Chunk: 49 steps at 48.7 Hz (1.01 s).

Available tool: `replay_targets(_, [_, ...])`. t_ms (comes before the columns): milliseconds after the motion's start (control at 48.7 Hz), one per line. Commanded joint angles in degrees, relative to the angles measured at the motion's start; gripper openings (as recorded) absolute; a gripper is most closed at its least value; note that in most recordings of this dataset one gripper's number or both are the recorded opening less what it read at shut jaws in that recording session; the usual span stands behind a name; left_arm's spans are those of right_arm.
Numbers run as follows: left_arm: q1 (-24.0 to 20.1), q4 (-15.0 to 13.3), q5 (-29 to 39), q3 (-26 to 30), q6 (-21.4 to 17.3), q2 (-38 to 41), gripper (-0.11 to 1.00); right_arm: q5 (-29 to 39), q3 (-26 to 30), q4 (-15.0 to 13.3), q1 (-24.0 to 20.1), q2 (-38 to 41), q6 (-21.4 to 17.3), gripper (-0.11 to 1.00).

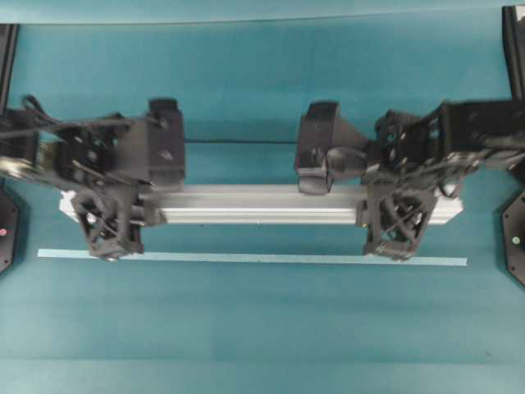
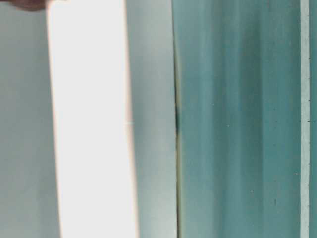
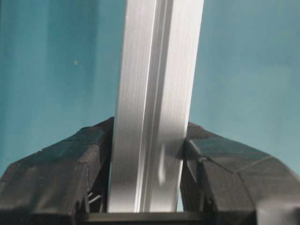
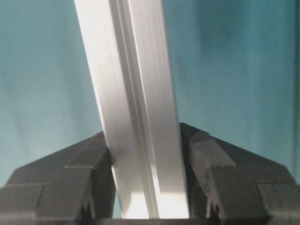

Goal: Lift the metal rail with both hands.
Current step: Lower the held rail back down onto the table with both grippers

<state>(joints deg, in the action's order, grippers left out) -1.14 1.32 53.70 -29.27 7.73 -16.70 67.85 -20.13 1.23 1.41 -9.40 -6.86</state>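
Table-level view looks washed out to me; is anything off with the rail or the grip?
That view shows the rail, pale and blurred up close, teal surface and the tape strip. Otherwise nothing stands out: the metal rail lies level and parallel to the tape strip, clamped by the left hand and right hand.

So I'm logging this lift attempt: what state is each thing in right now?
metal rail: level, clamped near both ends.
left gripper: shut on the rail, fingers against both its sides.
right gripper: shut on the rail, likewise.
tape strip: flat on the table, untouched.
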Motion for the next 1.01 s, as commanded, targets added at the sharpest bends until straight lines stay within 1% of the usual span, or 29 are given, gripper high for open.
replay_targets(0, [-0.53,0.18,-1.32,-1.05,0.18,1.05,0.37,-4.39,-2.64,0.09,0.35,0.18,-0.35,0.39])
replay_targets(144, [-0.53,0.18,-5.01,-3.34,0.44,4.66,0.37,-10.37,-6.06,0.0,0.26,1.85,-0.44,0.39])
replay_targets(205, [-0.53,0.18,-6.86,-4.13,0.53,6.06,0.37,-11.95,-7.03,0.09,0.09,2.9,-0.44,0.39])
replay_targets(328, [-0.53,0.18,-8.44,-5.71,0.53,8.88,0.37,-14.41,-8.53,0.09,-0.18,5.01,-0.53,0.39])
replay_targets(492, [0.18,0.18,-10.99,-7.38,0.53,12.39,0.37,-19.34,-10.63,0.09,-0.53,7.56,-0.7,0.39])
replay_targets(698, [0.0,0.18,-16.17,-8.53,0.53,14.15,0.37,-23.64,-13.36,0.26,-0.79,8.44,-0.79,0.39])
replay_targets(882, [0.0,0.18,-16.96,-9.93,0.53,15.29,0.37,-26.81,-15.91,0.35,-0.79,8.7,-0.7,0.39])
replay_targets(985, [0.0,0.18,-18.28,-11.43,0.53,15.56,0.37,-28.04,-16.79,1.05,-0.88,9.14,-0.62,0.39])
